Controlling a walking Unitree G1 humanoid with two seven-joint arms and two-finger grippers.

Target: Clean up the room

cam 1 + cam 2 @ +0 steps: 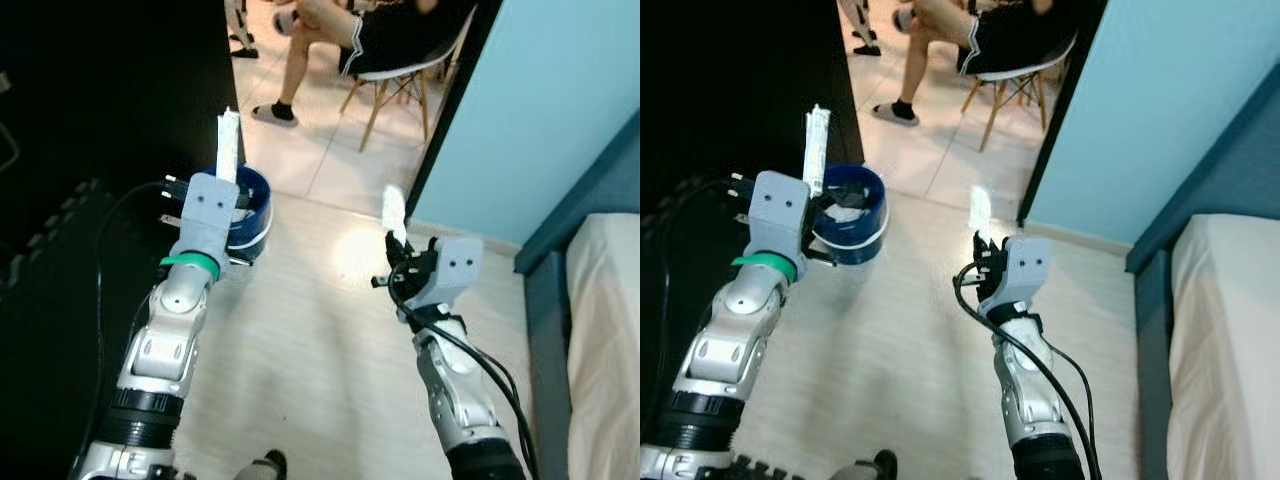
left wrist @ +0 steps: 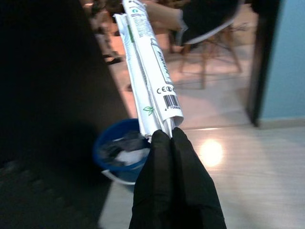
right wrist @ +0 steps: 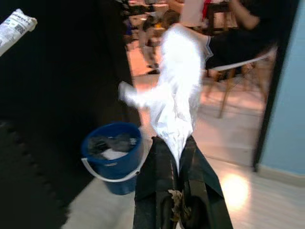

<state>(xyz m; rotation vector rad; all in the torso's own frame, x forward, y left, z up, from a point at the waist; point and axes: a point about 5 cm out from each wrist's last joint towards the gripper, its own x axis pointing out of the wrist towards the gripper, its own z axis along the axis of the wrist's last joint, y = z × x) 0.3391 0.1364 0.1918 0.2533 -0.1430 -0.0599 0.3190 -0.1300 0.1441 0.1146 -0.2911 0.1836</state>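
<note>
Holding a wrapper (image 2: 151, 71) near the bucket (image 1: 252, 208), the left gripper (image 2: 169, 138) risks overshooting; the right gripper (image 3: 177, 143) pinches a loose tissue (image 3: 177, 95) that may drift.

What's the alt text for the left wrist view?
The left tool, shut, pinches a folded white printed wrapper above a blue bucket holding trash on pale flooring. Behind, a seated person on a wooden-legged chair.
</note>
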